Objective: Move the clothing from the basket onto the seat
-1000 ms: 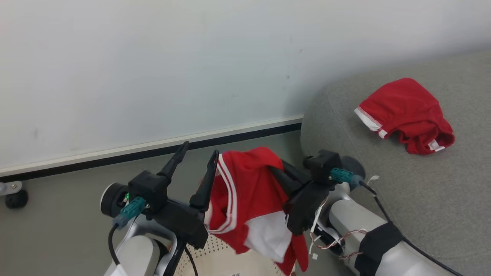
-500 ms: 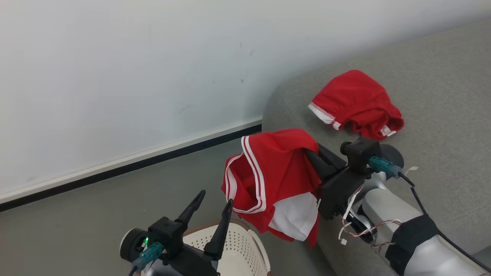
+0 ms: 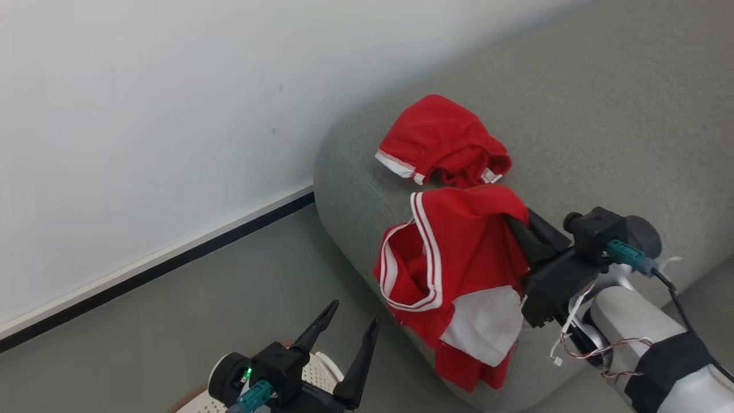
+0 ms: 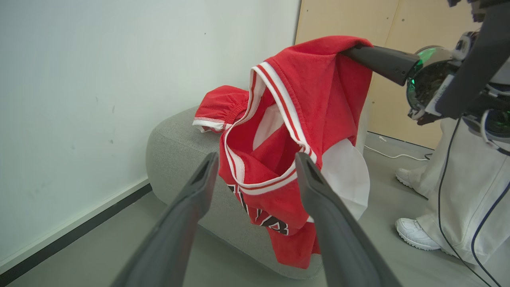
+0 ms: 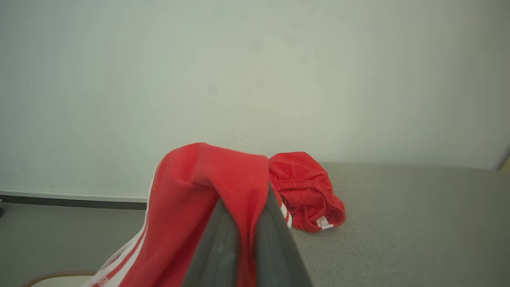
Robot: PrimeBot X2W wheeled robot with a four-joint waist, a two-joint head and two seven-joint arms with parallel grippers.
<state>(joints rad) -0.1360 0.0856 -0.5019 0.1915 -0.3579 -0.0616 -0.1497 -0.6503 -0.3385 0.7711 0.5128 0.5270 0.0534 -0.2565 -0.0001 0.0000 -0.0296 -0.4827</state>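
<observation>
Red jersey [image 3: 453, 269] hangs from the clenched right pincer [image 3: 514, 221], draped against the sofa's [image 3: 602, 132] rounded end. Red shorts [image 3: 444, 140] lie crumpled on the sofa just beyond. Left pincer [image 3: 355, 314] gapes wide, holding nothing, over the basket [image 3: 318, 371].

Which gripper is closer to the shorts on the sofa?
Right. The right gripper, jaws shut on a jersey, is close to the shorts; the left gripper is down by the basket.

We see black, white-edged block letters [image 4: 266, 220] low on the red striped sports jersey [image 4: 318, 91], but folds hide part; we cannot read them.
</observation>
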